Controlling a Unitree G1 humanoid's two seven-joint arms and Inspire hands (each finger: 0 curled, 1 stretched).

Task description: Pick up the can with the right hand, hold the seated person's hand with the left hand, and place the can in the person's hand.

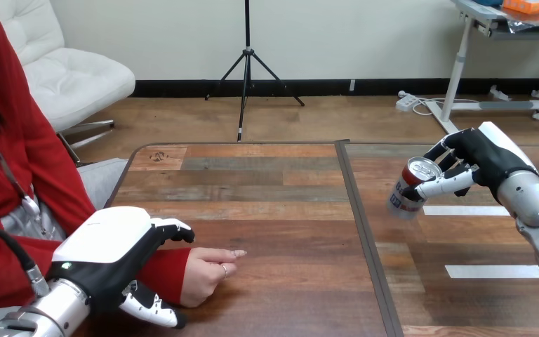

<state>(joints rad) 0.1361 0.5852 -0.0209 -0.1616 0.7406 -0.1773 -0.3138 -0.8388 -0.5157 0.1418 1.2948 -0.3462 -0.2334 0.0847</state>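
The wooden table (274, 175) carries a white tape strip (465, 210) at three o'clock and a second strip (493, 271) at four o'clock.

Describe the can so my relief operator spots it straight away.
Start at the wooden table, right half, where the robot's black-and-white right hand is raised. The metal can, silver-topped with a red, white and blue side, lies tilted in its curled fingers, unlike the flat white strips on the table below.
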